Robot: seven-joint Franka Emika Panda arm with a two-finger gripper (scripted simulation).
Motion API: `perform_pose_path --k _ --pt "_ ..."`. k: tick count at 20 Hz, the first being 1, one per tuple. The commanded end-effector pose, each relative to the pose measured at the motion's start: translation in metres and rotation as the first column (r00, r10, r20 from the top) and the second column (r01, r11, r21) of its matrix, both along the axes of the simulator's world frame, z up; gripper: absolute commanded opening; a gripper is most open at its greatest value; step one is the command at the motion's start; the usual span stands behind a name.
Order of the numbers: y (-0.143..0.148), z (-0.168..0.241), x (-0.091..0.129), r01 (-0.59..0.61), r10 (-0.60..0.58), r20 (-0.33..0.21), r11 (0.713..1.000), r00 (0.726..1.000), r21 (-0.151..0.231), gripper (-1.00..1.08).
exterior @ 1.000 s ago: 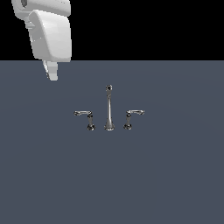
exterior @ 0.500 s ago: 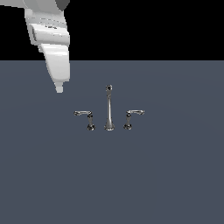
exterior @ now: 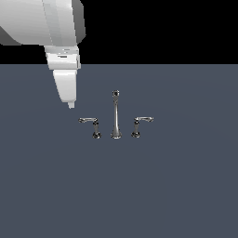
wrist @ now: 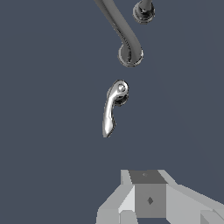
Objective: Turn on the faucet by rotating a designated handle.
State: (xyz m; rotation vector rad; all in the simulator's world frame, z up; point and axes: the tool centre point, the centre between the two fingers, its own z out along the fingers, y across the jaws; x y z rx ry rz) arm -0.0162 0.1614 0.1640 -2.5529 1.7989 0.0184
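— Chrome is all I am tracking here: the handle (exterior: 89,123) is sitting on the grey worktop (exterior: 176,186), lower than the end effector (exterior: 70,105) and off toward the exterior view's right of it. Nothing is touching yet.

— Which way is its lever running?

— Its long axis is lying flat, with the post at the spout (exterior: 115,116) end and the curved arm reaching back toward the end effector's side. So the free tip is the nearest part of the faucet (exterior: 115,122), and I am judging that tip to be the place to push.

— And the other lever (exterior: 141,123)?

— It is standing beyond the spout, well apart from the end effector and pointing away from it.

— Are the fingers open?

— I cannot tell. In the exterior view they are showing as one narrow white point, and in the wrist view only the blocky grey body of the end effector (wrist: 148,199) is appearing, with the handle (wrist: 112,107) ahead of it.

— Room to work?

— Bare worktop is lying all around the tip, so a descent looks unobstructed. The spout is standing just beyond the post, so a sweep would likely be safer starting from the tip side.
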Motion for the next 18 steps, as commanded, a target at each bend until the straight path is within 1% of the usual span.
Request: perform_pose_path --k 1,10,14,18 --pt "-0.002 -0.014 0.013 0.053 -0.053 0.000 0.999 0.999 -0.005 -1.00" --pt "-0.014 -0.057 0.056 0.220 -0.220 0.000 0.975 0.975 -0.019 -1.00" --pt "-0.019 -0.069 0.068 0.270 -0.270 0.000 0.963 0.963 -0.022 -1.00" --pt "-0.022 -0.076 0.076 0.300 -0.300 0.000 0.954 0.954 -0.023 -1.00"
